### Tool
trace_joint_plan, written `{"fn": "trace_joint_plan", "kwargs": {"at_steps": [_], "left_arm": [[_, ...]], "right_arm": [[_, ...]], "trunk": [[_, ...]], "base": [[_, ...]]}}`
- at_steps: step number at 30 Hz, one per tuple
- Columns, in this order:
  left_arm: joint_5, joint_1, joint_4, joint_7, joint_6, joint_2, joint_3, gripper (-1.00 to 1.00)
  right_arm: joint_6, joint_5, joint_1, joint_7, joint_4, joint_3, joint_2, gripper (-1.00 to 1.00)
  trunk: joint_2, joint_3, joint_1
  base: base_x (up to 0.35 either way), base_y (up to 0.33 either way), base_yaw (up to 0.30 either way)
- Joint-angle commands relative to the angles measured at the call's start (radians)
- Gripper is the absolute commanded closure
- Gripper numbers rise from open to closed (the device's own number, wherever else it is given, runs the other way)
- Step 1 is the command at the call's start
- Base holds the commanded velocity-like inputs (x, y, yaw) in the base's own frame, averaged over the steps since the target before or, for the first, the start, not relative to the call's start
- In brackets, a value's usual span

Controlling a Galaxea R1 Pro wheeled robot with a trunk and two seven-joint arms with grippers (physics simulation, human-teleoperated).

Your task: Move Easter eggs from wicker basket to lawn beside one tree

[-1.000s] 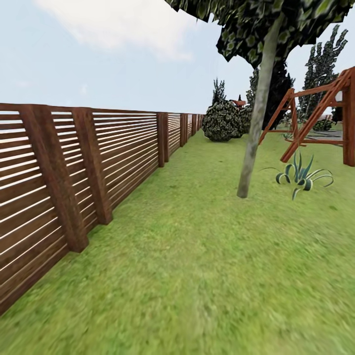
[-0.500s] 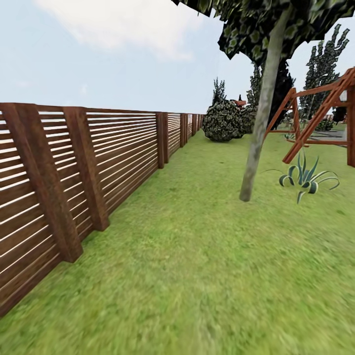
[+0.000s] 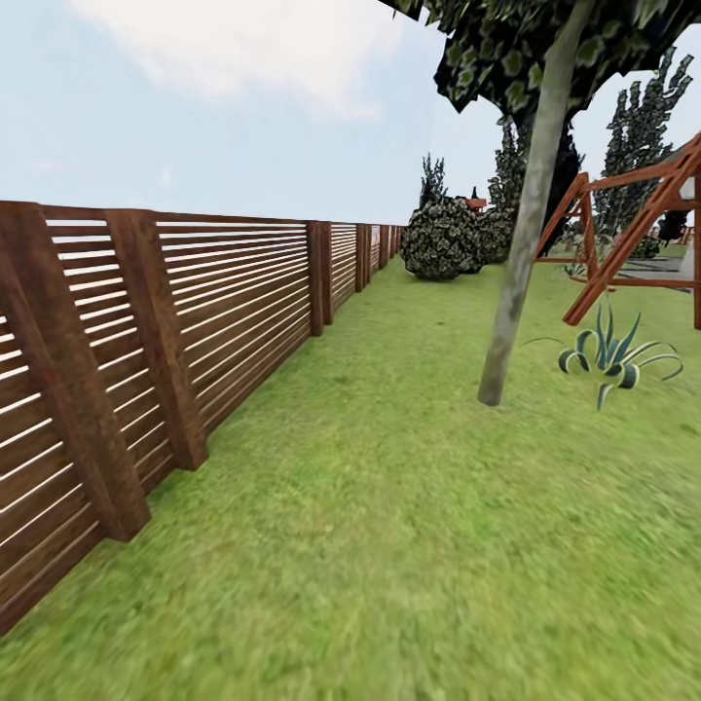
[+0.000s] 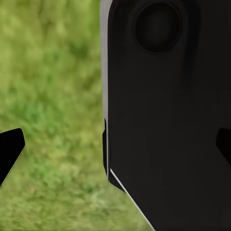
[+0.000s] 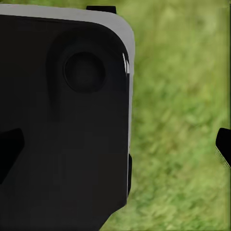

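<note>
The left end effector (image 4: pixel 115 149) and right end effector (image 5: pixel 115 147) each show dark fingertips set wide apart over blurred grass with nothing between them, so both are released. The tree (image 3: pixel 521 234) rises at the upper right of the head frame; no eggs or basket appear here, so the risk, as I judge it, is driving on away from the basket. The lawn (image 3: pixel 389 545) runs flat beside a slatted wooden fence (image 3: pixel 175 321), with a round bush (image 3: pixel 440 239), a spiky plant (image 3: pixel 608 358) and a red swing frame (image 3: pixel 633 234) beyond.

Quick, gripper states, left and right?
Left gripper: open, holding nothing.
Right gripper: open, holding nothing.
</note>
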Motion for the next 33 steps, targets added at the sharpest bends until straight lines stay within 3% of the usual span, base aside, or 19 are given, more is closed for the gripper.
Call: {"fn": "trace_joint_plan", "kwargs": {"at_steps": [1, 20, 33], "left_arm": [[0.000, 0.000, -0.001, 0.001, 0.001, 0.000, 0.000, -1.00], [0.000, 0.000, -0.001, 0.001, 0.000, 0.000, 0.000, -1.00], [0.000, 0.000, -0.001, 0.001, 0.000, 0.000, 0.000, -1.00]], "right_arm": [[0.000, 0.001, -0.001, -0.001, 0.002, 0.000, 0.000, -1.00], [-0.001, 0.000, -0.001, 0.000, 0.002, 0.000, 0.000, -1.00], [-0.001, 0.001, -0.001, 0.001, 0.003, 0.000, 0.000, -1.00]], "trunk": [[0.000, -0.001, 0.001], [0.000, -0.001, 0.001], [0.000, -0.001, 0.001]], "base": [[0.330, 0.000, 0.000], [0.330, 0.000, -0.003], [0.330, 0.000, -0.161]]}}
